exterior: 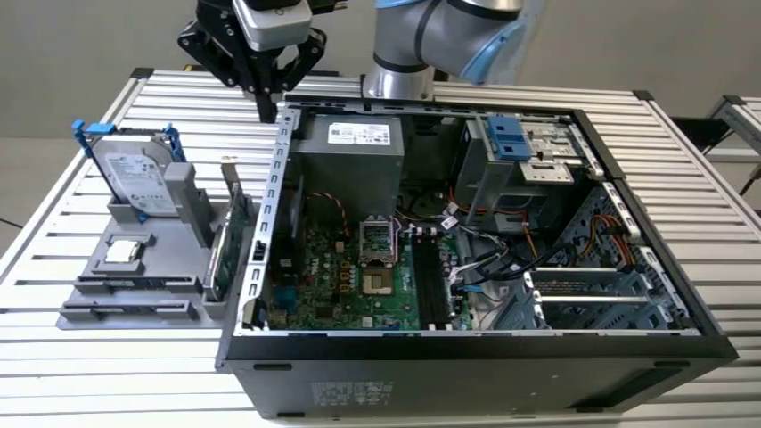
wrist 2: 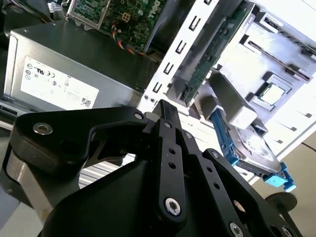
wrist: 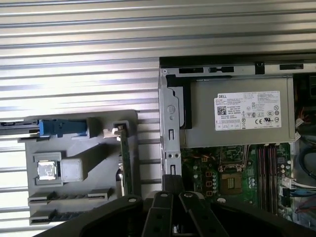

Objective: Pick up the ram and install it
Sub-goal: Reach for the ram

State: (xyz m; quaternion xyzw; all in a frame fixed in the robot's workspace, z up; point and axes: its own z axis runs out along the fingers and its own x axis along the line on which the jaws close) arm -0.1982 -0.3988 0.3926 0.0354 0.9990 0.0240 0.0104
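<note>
Going by the exterior view as a clock face: the open computer case [exterior: 476, 352] takes up most of the slatted table [exterior: 119, 374]. Its power supply [exterior: 351, 152] is at the 12 o'clock end and the motherboard [exterior: 345, 267] sits below it. The long black slots [exterior: 429, 285] run along the board's 3 o'clock side, right next to a mess of cables [exterior: 500, 259]. At 9 o'clock from the case there's a grey holder [exterior: 89, 267] with parts parked in it. A hard drive [exterior: 131, 174] in a blue frame stands on edge at the holder's 12 o'clock end, a processor chip [exterior: 125, 252] sits in the middle, and a green card [exterior: 232, 236] stands upright along the 3 o'clock edge, just beside the case wall. The ram [wrist: 69, 216] is the thin dark stick sitting edge-on in the holder's 6 o'clock rail – it's easiest to spot in the first wrist view. The claw [exterior: 267, 111] hovers over the case's 11 o'clock corner, fingers pinched together with nothing between them, and in both wrist views they look the same. From the claw the ram is around 7 o'clock and well apart – the hard drive and green card stand in the stretch between them.
</note>
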